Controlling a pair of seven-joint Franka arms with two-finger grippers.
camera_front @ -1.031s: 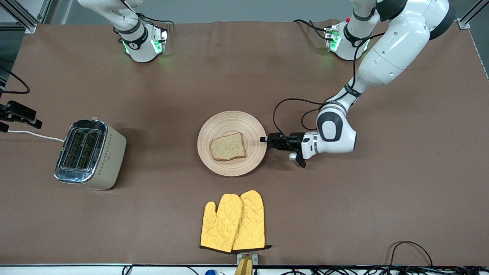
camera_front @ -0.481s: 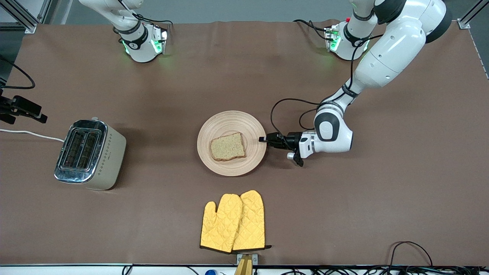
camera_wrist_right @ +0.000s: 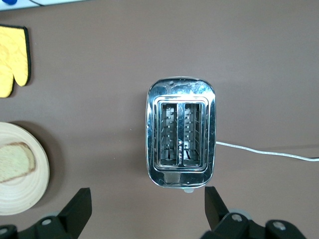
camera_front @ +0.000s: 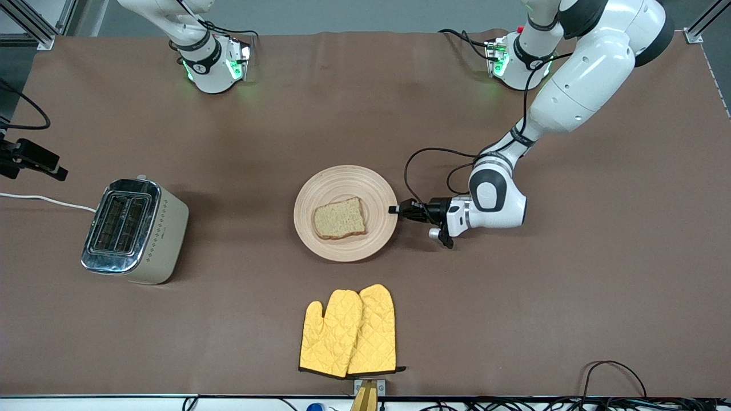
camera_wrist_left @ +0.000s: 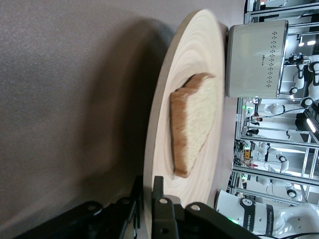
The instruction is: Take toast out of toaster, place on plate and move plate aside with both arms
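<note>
Brown matte cloth covers the desk (camera_front: 240, 297) in the front view. At its middle lies the round, pale wooden plate (camera_front: 342, 180), ringed with fine grooves, and on it the toast (camera_front: 339, 219), a roughly square, speckled slice with a darker crust. The left gripper (camera_front: 394, 209) is at the plate's rim toward the left arm's end, its fingers pinched shut on that rim. A boxy cream toaster (camera_front: 135, 231) with a shiny chrome top stands toward the right arm's end. Quilted yellow oven mitts (camera_front: 348, 332) lie nearer the camera than the plate.

From the left wrist, the black fingers (camera_wrist_left: 160, 214) clamp the plate's thin edge (camera_wrist_left: 154, 149), with the toast (camera_wrist_left: 194, 124) flat on the wood.

From the right wrist, the right gripper (camera_wrist_right: 147, 206) hangs over the toaster (camera_wrist_right: 180, 132), fingers spread wide and holding nothing.
</note>
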